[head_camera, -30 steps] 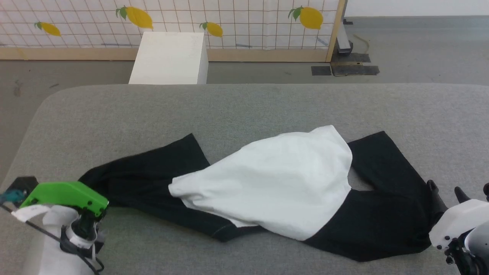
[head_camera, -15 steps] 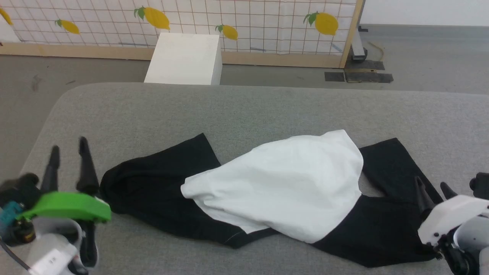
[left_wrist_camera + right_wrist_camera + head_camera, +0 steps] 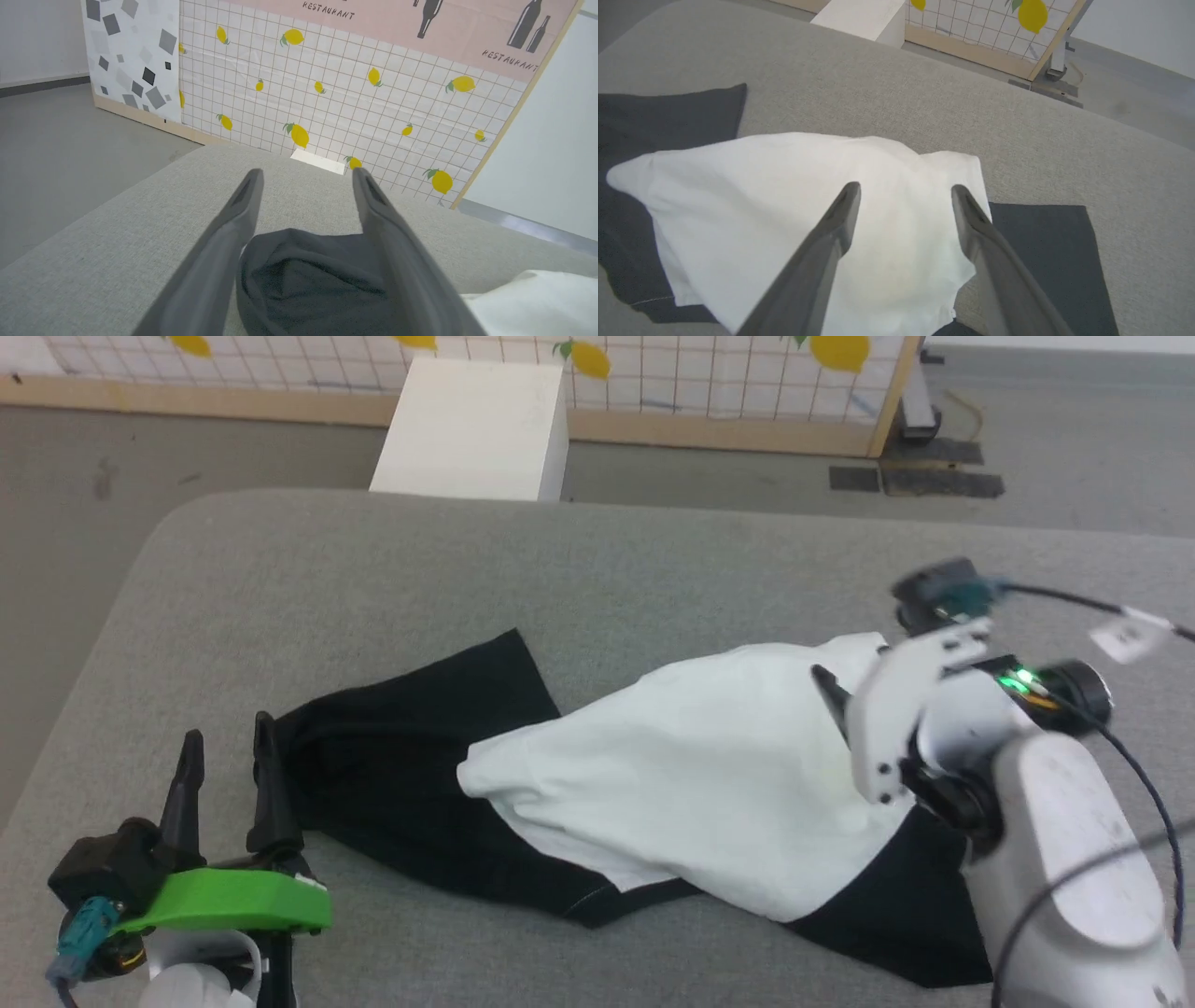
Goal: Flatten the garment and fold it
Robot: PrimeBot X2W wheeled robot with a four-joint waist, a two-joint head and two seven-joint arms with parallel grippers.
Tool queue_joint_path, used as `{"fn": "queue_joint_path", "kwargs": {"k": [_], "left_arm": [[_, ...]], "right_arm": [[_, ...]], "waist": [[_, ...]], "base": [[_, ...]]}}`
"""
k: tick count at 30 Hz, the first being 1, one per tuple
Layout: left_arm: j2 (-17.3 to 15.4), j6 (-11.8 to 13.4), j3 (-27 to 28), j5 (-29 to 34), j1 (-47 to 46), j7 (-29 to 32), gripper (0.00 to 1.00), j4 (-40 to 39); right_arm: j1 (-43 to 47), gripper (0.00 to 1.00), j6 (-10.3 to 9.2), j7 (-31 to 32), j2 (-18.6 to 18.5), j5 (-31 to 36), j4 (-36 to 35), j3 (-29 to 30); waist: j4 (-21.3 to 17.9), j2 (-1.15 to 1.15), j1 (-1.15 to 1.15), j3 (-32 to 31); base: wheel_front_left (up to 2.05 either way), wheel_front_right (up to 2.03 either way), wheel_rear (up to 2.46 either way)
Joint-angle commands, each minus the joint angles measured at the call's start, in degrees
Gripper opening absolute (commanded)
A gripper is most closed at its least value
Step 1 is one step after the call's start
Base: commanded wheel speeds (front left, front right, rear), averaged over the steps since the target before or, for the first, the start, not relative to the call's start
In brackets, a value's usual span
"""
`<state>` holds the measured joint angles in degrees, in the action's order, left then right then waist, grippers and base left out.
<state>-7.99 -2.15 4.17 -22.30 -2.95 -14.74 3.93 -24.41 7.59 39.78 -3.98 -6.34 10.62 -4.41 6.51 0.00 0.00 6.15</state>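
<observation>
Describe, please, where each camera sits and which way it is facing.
Head view: on the robot's head, looking down at the soft white-and-black cloth garment on the grey cushioned surface; shows left gripper and right forearm.
Left wrist view: low over the garment's black end, facing the lemon-print wall panel; own dark fingers, apart.
Right wrist view: above the garment's white panel, facing the white rectangular box; own fingers, apart.
Shared: head and right wrist views both show that box.

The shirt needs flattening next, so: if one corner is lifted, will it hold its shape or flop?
Probably floppy: the shirt lies crumpled, white panel slumped over black parts, so a lifted corner should drape and drag the rest. Likely light, being thin cloth. It may cling rather than slide on the woven grey cushion.
</observation>
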Motion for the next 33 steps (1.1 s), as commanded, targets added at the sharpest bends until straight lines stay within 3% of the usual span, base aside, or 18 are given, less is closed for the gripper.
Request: {"fn": "queue_joint_path", "kwargs": {"k": [1,10,22,23,24,28,33], "left_arm": [[0.68,-0.72,0.63,0.44,-0.31,-0.25,1.0,-0.48],[3.1,-3.67,1.12,2.44,-4.21,-0.25,1.0,-0.37],[4.23,-5.1,-0.07,4.65,-6.85,-0.26,1.0,1.97],[4.28,-5.14,-0.14,4.78,-6.97,-0.26,1.0,2.1],[4.32,-5.17,-0.22,4.84,-7.08,-0.26,1.0,2.18],[4.52,-5.26,-0.79,4.86,-7.56,-0.26,1.0,2.55],[4.67,-5.31,-2.24,4.36,-8.54,-0.26,1.0,2.79]], "right_arm": [[-2.35,1.0,-0.1,1.81,-0.63,0.22,1.47,-1.83],[-11.33,1.0,-0.1,9.86,-2.29,-0.59,12.74,-13.38],[-10.7,0.99,-0.1,15.36,-5.53,-7.04,21.25,-26.85],[-11.19,0.1,-0.1,15.51,-5.99,-7.86,21.02,-27.3],[-11.74,0.0,-0.1,15.05,-6.39,-8.18,20.74,-27.04],[-14.54,0.0,-0.1,12.13,-7.36,-7.78,20.4,-22.37],[-20.34,0.0,-0.1,6.34,-6.11,-1.24,20.73,-11.42]], "waist": [[1.89,0.0,0.0,2.64],[6.5,0.0,0.0,8.85],[9.07,0.0,0.0,12.41],[9.14,0.0,0.0,12.45],[9.2,0.0,0.0,12.48],[9.77,0.0,0.0,12.48],[11.06,0.0,0.0,13.36]], "base": [[0.0,0.0,0.0],[0.0,0.0,0.0],[0.0,0.0,0.0],[0.0,0.0,0.0],[0.0,0.0,0.0],[0.0,0.0,0.0],[0.0,0.0,0.0]]}}
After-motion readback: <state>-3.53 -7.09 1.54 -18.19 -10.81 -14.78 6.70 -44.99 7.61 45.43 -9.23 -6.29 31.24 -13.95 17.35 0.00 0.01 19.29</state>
